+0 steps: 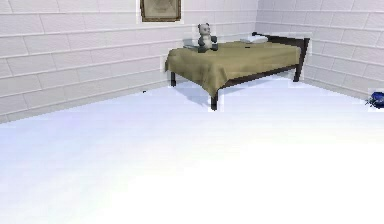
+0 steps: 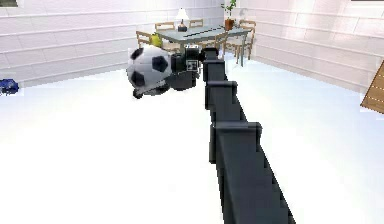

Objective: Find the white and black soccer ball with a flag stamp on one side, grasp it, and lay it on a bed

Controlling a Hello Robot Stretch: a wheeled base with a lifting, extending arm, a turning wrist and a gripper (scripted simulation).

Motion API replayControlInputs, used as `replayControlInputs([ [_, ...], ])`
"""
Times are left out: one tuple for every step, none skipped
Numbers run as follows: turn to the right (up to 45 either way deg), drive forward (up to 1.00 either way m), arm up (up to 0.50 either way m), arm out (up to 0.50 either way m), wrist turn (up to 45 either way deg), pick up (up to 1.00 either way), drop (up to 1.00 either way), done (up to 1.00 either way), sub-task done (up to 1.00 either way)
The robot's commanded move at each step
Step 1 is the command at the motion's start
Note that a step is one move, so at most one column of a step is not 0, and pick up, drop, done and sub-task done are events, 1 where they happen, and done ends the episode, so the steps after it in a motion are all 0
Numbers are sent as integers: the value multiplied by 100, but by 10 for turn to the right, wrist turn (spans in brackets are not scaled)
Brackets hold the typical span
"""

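Note:
A white and black soccer ball [image 2: 148, 68] hangs at the far end of my gripper [image 2: 150, 88], clear of the floor, so the gripper holds it. The dark arm [image 2: 235, 140] rises from the arm side view's bottom edge up to it. In the forward view a bed [image 1: 230, 62] with an olive cover and a dark frame stands against the back wall, in the room's corner. A grey teddy bear [image 1: 205, 37] sits near its foot end, away from the pillow [image 1: 262, 41].
A framed picture [image 1: 160, 10] hangs above the bed. A small blue thing [image 1: 377, 99] lies at the forward view's right edge, and again [image 2: 7, 86] at the arm side view's left. A glass dining table [image 2: 200, 36] with chairs, a lamp and a plant stands far out. Pale open floor lies between.

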Motion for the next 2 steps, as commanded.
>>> replayControlInputs([
  [0,0,0,0,-450,0,0,0,0],
  [0,0,0,0,-450,0,0,0,0],
])
